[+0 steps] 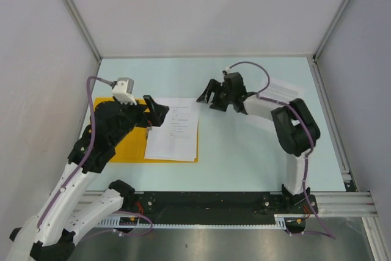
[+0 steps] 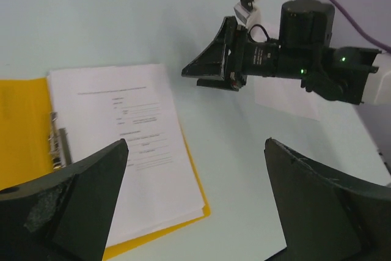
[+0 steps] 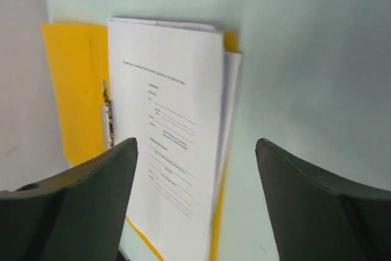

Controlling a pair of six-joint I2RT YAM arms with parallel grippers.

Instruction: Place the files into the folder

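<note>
The black two-finger left gripper (image 1: 156, 113) is held wide open and empty over the inner edge of the stack of white printed paper sheets (image 1: 174, 129). The stack is laid on the right half of the open, flat orange-yellow folder (image 1: 127, 148), long axis running away from the bases. The right gripper (image 1: 211, 97), likewise spread and empty, is poised off the stack's far right corner above the pale green table (image 1: 244, 151); the bare left cover is judged nearer the left arm.

Here the files (image 1: 174, 129) lie on the right half of the folder (image 1: 119, 148), left of centre on the table (image 1: 244, 151). The left gripper (image 1: 157, 113) hangs over their upper-left corner, and the right gripper (image 1: 214, 96) is off to their upper right, apart.
</note>
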